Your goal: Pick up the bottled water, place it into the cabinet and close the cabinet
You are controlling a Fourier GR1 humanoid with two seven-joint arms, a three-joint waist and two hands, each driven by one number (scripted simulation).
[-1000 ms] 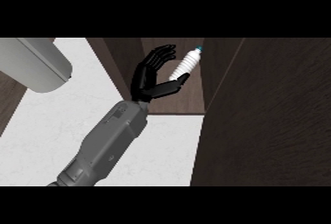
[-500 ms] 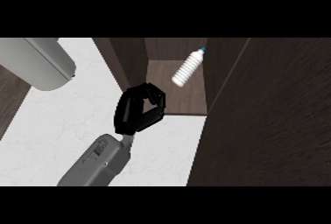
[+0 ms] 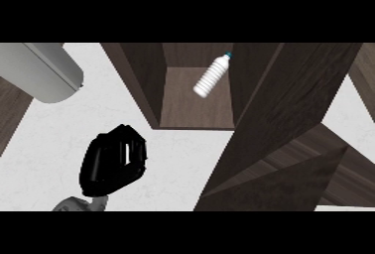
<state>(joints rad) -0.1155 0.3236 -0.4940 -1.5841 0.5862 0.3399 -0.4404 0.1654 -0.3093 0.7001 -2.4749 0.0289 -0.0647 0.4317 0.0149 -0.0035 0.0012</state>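
Curled over the white counter [image 3: 44, 149], one black hand [image 3: 113, 161] holds nothing, clear of the cabinet [image 3: 198, 106]. Inside, the water bottle [image 3: 211, 77] lies tilted, delivered; the open door [image 3: 293, 99] probably needs closing next.

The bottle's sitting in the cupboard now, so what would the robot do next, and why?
Probably swing the cabinet door shut. The bottled water already lies inside the cabinet, free of the hand, which is over the counter, and the door stands open.
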